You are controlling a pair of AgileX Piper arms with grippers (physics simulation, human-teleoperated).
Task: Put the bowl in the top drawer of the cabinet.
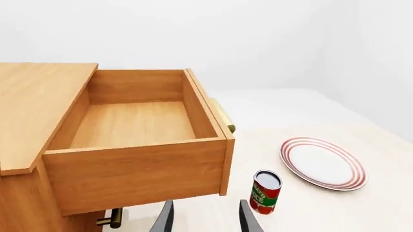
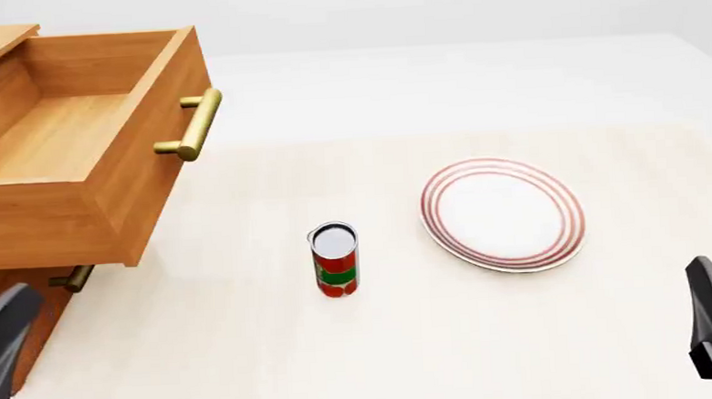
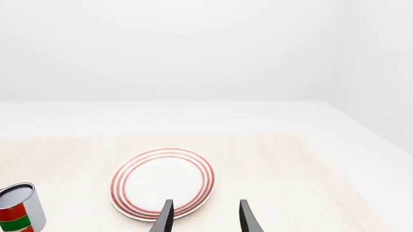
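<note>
In the left wrist view, the top drawer [image 1: 139,140] is seen pulled out of the cabinet [image 1: 36,104], its wooden floor bare; the left gripper [image 1: 204,217] is spread apart with nothing held, a red and green can [image 1: 265,192] just beside one finger. In the front view, the can [image 2: 334,260] is stood upright between the drawer's brass handle [image 2: 194,126] and a red-ringed plate [image 2: 503,214]. In the right wrist view, the right gripper [image 3: 204,217] is parted and unloaded, near the plate [image 3: 162,182]. The bowl is shown in no view.
</note>
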